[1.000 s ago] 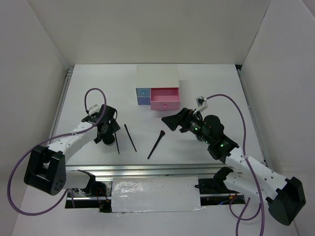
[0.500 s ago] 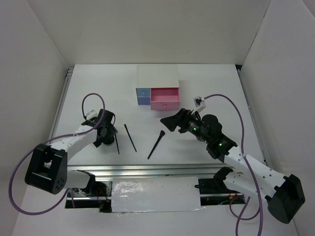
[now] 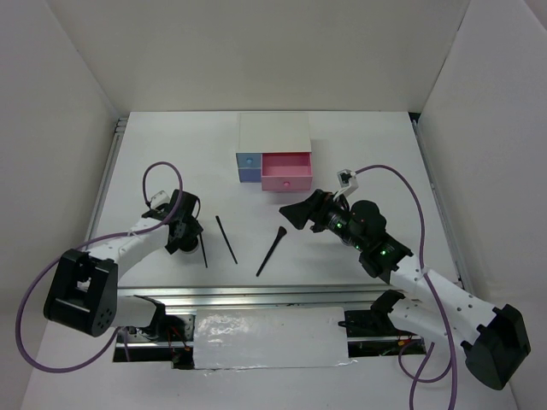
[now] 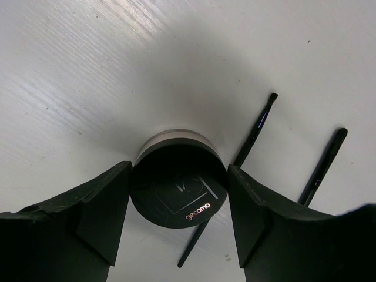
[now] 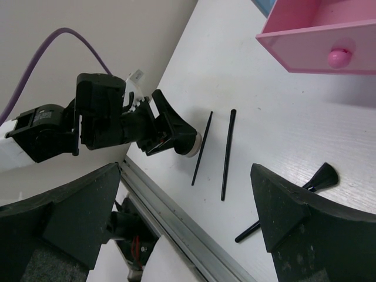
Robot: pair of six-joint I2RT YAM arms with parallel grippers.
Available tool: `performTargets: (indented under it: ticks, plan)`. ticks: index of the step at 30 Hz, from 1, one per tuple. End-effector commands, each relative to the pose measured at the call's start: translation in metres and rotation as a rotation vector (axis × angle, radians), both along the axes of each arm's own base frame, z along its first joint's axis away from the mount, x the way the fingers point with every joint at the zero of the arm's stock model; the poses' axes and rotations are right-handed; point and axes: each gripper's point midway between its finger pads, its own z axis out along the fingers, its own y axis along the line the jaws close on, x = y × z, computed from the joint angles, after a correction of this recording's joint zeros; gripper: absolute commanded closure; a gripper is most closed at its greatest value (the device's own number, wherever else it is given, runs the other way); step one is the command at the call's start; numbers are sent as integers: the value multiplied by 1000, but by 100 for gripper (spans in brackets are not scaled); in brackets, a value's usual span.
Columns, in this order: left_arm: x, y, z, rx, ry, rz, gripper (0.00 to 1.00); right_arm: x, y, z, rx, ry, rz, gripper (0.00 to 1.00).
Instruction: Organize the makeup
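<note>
Top view: left gripper (image 3: pixel 183 239) covers most of compact (image 4: pixel 178 186). Left wrist view: left pencil (image 4: pixel 254 130) partly masked by compact. Right wrist view: pink drawer (image 5: pixel 317 32) cropped by top edge.

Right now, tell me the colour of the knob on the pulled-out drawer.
The round knob is pink; the right wrist view shows it best.

— What surrounds it?
— Plain white walls (image 3: pixel 256 51) on three sides, evenly lit.
— And underneath?
— A white tabletop (image 3: pixel 359 145), a metal rail (image 3: pixel 256 295) running along its near edge.
</note>
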Motion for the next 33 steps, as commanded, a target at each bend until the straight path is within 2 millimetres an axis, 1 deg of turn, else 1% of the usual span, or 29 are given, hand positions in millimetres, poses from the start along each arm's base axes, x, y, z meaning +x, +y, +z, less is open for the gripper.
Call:
performTargets:
  ticks: [1,2,3,4,5,6,7,9,10,11,12,14,15,16,17,18,19,20,21,22,23,24,25,26,27,28,30,31,33]
  plan:
    - [-2,5,6,5,-16,21,73,-2,-1,11,18,-42,-4,0]
    - [3,6,20,9,-56,23,75,-1,-2,11,17,-42,-10,0]
    - [-1,9,25,21,-52,28,84,-2,-3,12,17,-45,-12,0]
    - [0,11,33,27,-71,30,87,-1,-3,12,15,-45,-15,0]
    - [4,11,45,28,-99,24,89,0,-4,14,14,-50,-21,0]
    - [7,13,59,32,-144,27,95,0,-5,14,9,-51,-26,0]
    - [5,14,67,34,-152,24,97,0,-6,15,7,-52,-32,0]
    - [12,12,95,25,-228,-3,100,3,-10,17,9,-50,-59,0]
    - [16,10,104,19,-254,-22,100,3,-11,17,10,-50,-66,0]
    - [24,5,123,17,-302,-66,100,5,-16,18,-2,-46,-96,0]
    - [30,1,133,9,-331,-98,100,8,-20,18,-13,-39,-120,0]
    - [51,-22,164,-26,-406,-214,100,13,-32,20,-46,-28,-186,0]
    - [59,-31,176,-31,-424,-249,100,18,-42,22,-58,-29,-248,0]
    - [64,-46,186,-38,-439,-304,100,20,-48,23,-69,-27,-280,0]
    - [79,-58,205,-33,-455,-344,100,19,-56,26,-85,-25,-310,0]
    - [86,-69,215,-41,-467,-375,100,24,-68,28,-98,-25,-378,0]
    - [90,-89,224,-51,-487,-433,100,25,-76,29,-110,-20,-415,0]
    - [106,-105,239,-39,-507,-463,100,24,-84,29,-123,-3,-450,0]
    - [113,-118,247,-26,-518,-495,100,25,-90,31,-130,0,-474,0]
    - [120,-141,281,-35,-586,-537,100,26,-95,34,-138,-2,-496,0]
    - [132,-155,260,9,-510,-580,100,25,-99,29,-165,16,-503,0]
    - [136,-174,263,15,-509,-623,100,25,-100,28,-174,21,-503,0]
    - [154,-189,268,35,-516,-651,100,23,-101,26,-193,32,-499,0]
    - [157,-199,267,43,-503,-679,100,22,-103,24,-202,39,-500,0]
    - [163,-211,281,47,-538,-705,100,21,-103,22,-212,42,-494,0]
    - [173,-221,263,63,-498,-720,100,20,-105,19,-220,49,-495,0]
    - [180,-235,253,69,-474,-760,100,18,-109,19,-217,42,-500,0]
    - [188,-244,249,83,-471,-786,100,16,-111,16,-221,46,-503,0]
    - [193,-258,246,104,-484,-825,100,14,-114,17,-214,36,-508,0]
